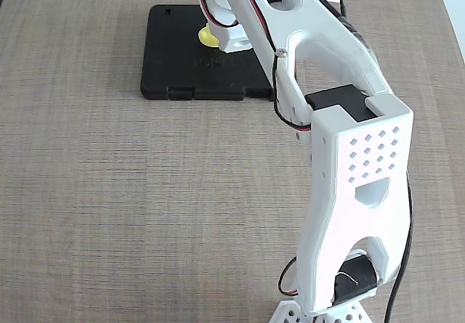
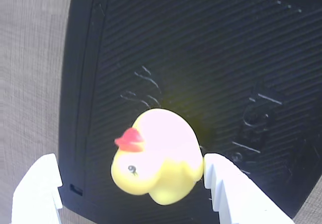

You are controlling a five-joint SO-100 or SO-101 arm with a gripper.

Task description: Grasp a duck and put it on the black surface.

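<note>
The yellow duck [image 2: 156, 163] with its red beak lies tilted over the black surface [image 2: 201, 58], between the white fingers of my gripper [image 2: 131, 159]. The jaws stand open. In the wrist view the right finger [image 2: 231, 189] touches the duck's side, while the left finger [image 2: 37, 191] stands well apart from it. I cannot tell whether the duck rests fully on the surface. In the fixed view only a sliver of the duck [image 1: 208, 37] shows beside the gripper [image 1: 221, 40], over the black surface [image 1: 174, 54] at the far side of the table.
The arm's white links [image 1: 356, 149] stretch from the base [image 1: 320, 312] at the bottom right up to the black case. The case lies on a woven brown-grey tabletop [image 1: 109, 192]. A pale strip shows at the top right corner.
</note>
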